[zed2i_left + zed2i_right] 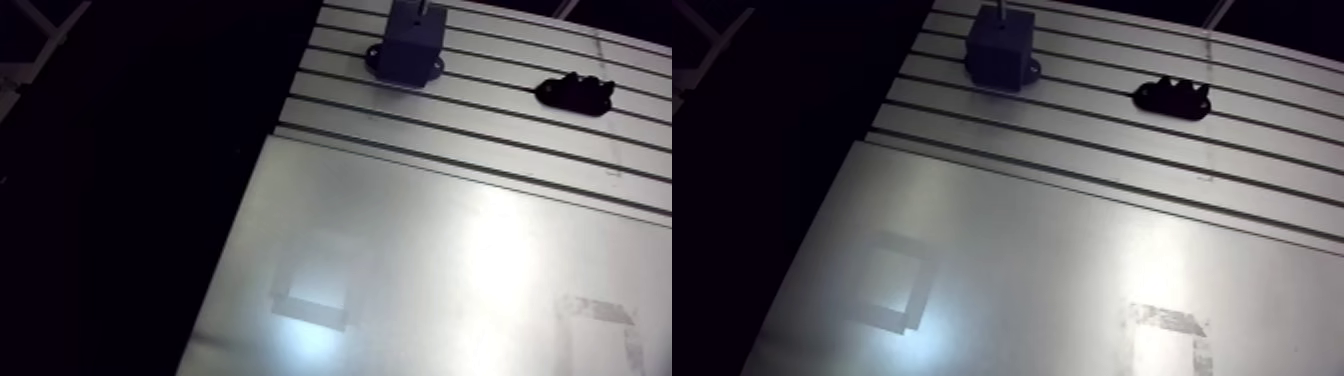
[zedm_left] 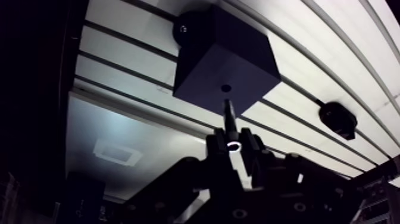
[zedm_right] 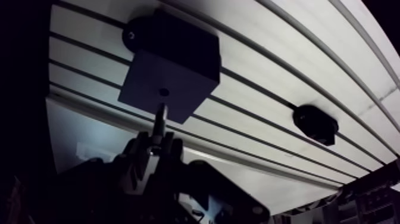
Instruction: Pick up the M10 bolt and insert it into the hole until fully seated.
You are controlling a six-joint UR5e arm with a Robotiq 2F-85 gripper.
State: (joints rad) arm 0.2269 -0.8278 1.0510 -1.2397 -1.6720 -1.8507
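Near hole [image 2: 226, 88] in block [image 2: 238, 53], pincer [image 2: 233, 144] clamping bolt [image 2: 228, 114]

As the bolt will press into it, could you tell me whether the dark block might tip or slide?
Tipping seems unlikely: the block looks squat, with a flange at its foot. Sliding too, since a screw head on that flange probably fixes it to the table.

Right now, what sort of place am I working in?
Probably a lab bench for assembly trials: a slotted aluminium table, a dark block with a hole mounted on it, and the gripper shut on a bolt pointed at that hole.
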